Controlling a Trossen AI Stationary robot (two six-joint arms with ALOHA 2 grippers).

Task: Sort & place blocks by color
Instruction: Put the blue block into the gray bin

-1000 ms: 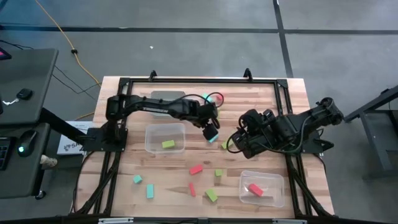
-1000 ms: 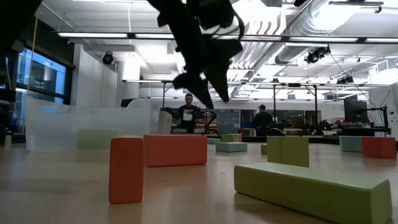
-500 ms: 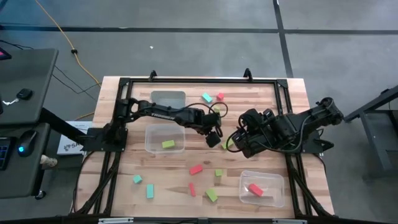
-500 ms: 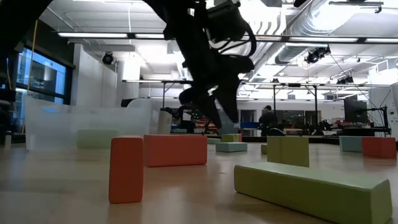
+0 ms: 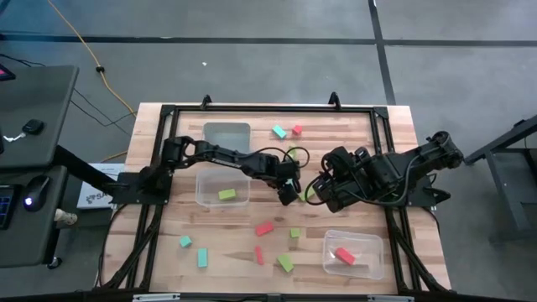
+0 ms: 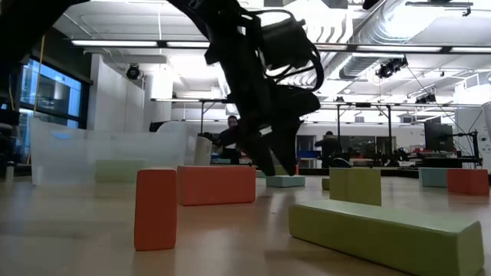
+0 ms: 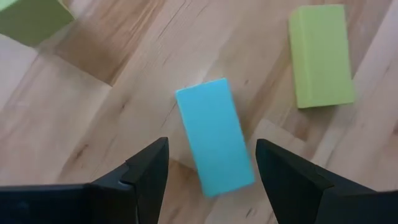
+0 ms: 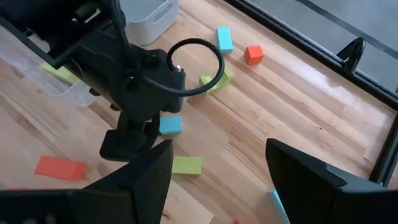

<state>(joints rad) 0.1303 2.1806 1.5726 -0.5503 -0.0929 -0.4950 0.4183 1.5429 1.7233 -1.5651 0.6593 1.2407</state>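
Left wrist view: we see the left pincer (image 7: 211, 171) spread wide over a cyan block (image 7: 213, 135) mid-worktop; right pincer (image 8: 217, 168) spread too.

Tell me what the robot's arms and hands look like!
Both arms are black and jointed. A thin black cable loops off the left arm. The left hand and right hand each have two flat, dark, pointed fingers, like little pincers.
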